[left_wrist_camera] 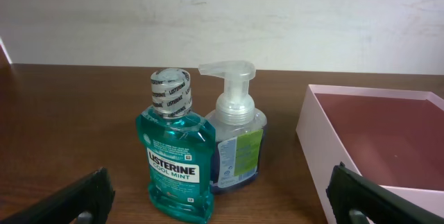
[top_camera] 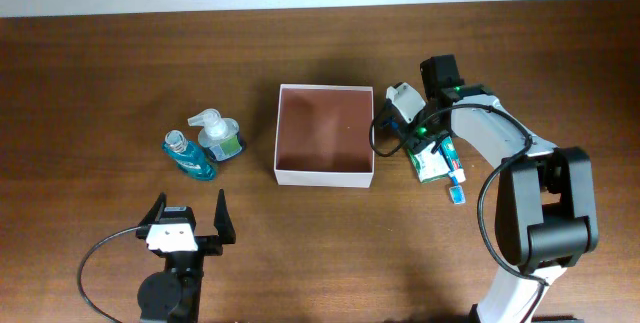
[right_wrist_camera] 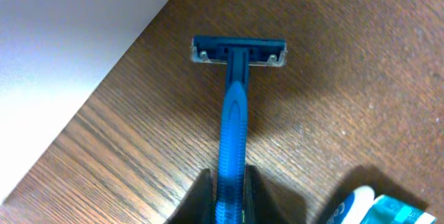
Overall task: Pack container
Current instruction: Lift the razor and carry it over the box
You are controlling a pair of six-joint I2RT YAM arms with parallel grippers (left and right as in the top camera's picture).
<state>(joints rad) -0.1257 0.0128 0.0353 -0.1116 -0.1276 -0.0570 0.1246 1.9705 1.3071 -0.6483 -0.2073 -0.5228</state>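
Observation:
The container (top_camera: 325, 173), a shallow white-walled box with a reddish-brown inside, sits mid-table and holds nothing. Just right of it, my right gripper (top_camera: 400, 121) points down. In the right wrist view it (right_wrist_camera: 229, 197) is shut on the handle of a blue razor (right_wrist_camera: 233, 106), whose head lies away from me, close over the wood. My left gripper (top_camera: 188, 211) stands wide open near the front left, with nothing between its fingers (left_wrist_camera: 361, 196). Ahead of it are a teal Listerine bottle (left_wrist_camera: 173, 161) and a clear pump bottle (left_wrist_camera: 236, 134), upright and touching each other.
A toothpaste box (top_camera: 435, 160) lies right of the container, with a small blue item (top_camera: 457, 194) just below it. The toothpaste box's corner (right_wrist_camera: 368, 207) shows beside the razor. The container's pale wall (left_wrist_camera: 316, 141) stands right of the bottles (top_camera: 205, 148).

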